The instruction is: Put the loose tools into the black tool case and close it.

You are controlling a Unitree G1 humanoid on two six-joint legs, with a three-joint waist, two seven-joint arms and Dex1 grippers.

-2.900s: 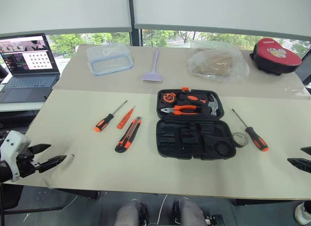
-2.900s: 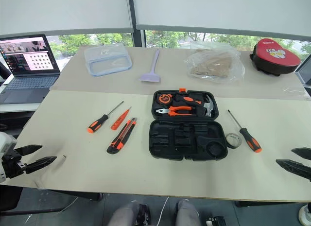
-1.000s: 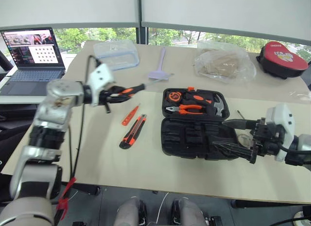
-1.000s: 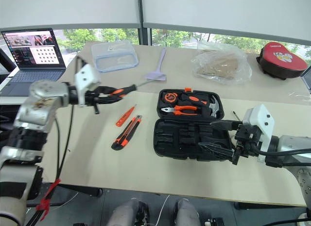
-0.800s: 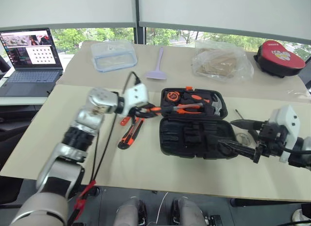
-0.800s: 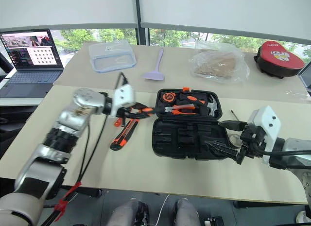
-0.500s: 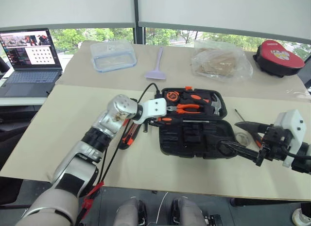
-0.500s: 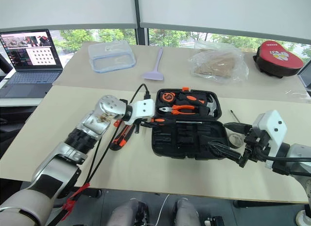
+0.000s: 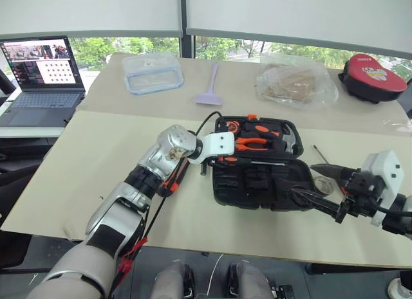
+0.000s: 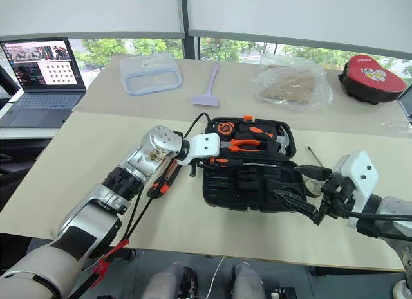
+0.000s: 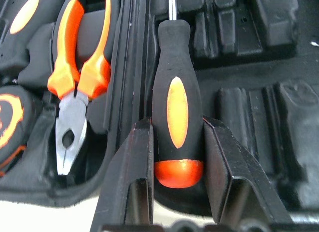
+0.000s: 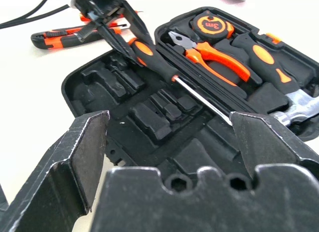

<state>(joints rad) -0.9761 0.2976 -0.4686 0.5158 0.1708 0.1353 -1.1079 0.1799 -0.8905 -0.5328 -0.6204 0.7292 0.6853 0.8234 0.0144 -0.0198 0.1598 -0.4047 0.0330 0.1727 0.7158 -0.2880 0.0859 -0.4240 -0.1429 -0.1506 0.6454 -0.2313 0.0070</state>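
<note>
Carried over the case point(image 9: 257, 180): one screwdriver point(image 11: 176, 127), left pincer point(image 9: 219, 159) grasping; right pincer point(image 9: 320, 191) released.

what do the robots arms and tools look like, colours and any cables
Both arms are silver-grey metal segments with black ribbed joints. Each ends in a white block carrying a tool of two black pointed fingers: the left tool, the right tool. A black cable loops over the left wrist; red and black wires run along that forearm.
</note>
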